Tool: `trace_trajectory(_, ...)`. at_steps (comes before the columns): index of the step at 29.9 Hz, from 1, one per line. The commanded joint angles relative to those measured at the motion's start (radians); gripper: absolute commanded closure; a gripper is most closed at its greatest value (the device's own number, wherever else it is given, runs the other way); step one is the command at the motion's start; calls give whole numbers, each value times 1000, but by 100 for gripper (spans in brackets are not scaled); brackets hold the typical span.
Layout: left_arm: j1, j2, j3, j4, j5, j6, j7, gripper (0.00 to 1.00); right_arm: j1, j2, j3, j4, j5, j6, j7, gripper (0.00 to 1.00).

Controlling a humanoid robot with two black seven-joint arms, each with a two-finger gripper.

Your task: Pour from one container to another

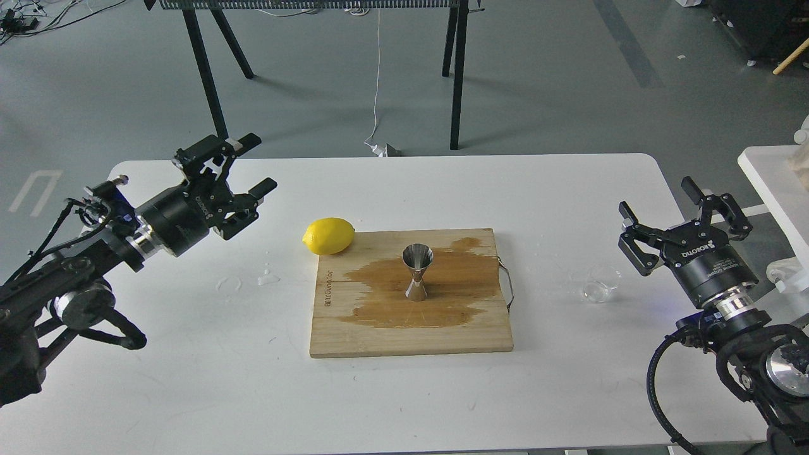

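The steel jigger (417, 272) stands upright on the wet middle of the wooden board (411, 328). Right of the board, the small clear glass cup (599, 284) sits on the white table, lying tilted or on its side. My right gripper (686, 215) hovers open just right of and above the cup, holding nothing. Far to the left, over the table's back left corner, my left gripper (246, 165) is raised and open, empty, well away from the jigger.
A lemon (328, 236) rests at the board's back left corner. The board has a wire handle (507, 284) on its right edge and a brown wet stain. Water drops (268, 276) lie left of the board. A second white table (774, 183) stands at right.
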Motion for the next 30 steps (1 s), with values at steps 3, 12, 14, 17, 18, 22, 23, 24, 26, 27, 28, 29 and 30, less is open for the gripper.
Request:
trace_trajectory(3, 0, -6, -6, 151, -306, -1, 0, 12, -144, -93, 4, 127, 120, 0, 0, 3)
trace_trajectory(12, 45, -14, -7, 151, -333, -1, 0, 10, -348, -136, 17, 206, 239, -51, 1, 3)
trace_trajectory(14, 46, -14, -7, 151, -333, -1, 0, 10, -354, -125, 17, 201, 264, -99, 1, 3)
trace_trajectory(17, 46, -21, -7, 151, -333, -1, 0, 10, -352, -109, 19, 201, 281, -195, 4, 3)
trace_trajectory(18, 46, -26, -7, 151, -333, -1, 0, 10, -348, -102, 20, 201, 284, -226, 6, 3)
trace_trajectory(22, 46, -29, -7, 151, -332, -1, 0, 10, -333, -78, 22, 201, 284, -358, 6, 3)
trace_trajectory(23, 46, -29, -7, 151, -332, -1, 0, 10, -322, -72, 22, 201, 284, -392, 6, 3)
trace_trajectory(24, 46, -29, -7, 152, -332, -1, 0, 10, -307, -64, 22, 201, 284, -422, 8, 3)
trace_trajectory(26, 46, -29, -7, 152, -332, -1, 0, 10, -285, -43, 22, 198, 282, -484, 8, 3)
trace_trajectory(27, 48, -29, -6, 152, -332, -1, 0, 10, -276, -35, 22, 193, 282, -511, 8, 3)
trace_trajectory(28, 49, -29, -6, 152, -332, -1, 0, 10, -265, -30, 22, 190, 282, -536, 8, 3)
trace_trajectory(29, 52, -29, -6, 152, -330, -1, 0, 10, -250, -27, 22, 187, 282, -565, 8, 3)
trace_trajectory(30, 54, -29, -6, 152, -330, -1, 0, 9, -239, -26, 22, 186, 282, -590, 9, 3)
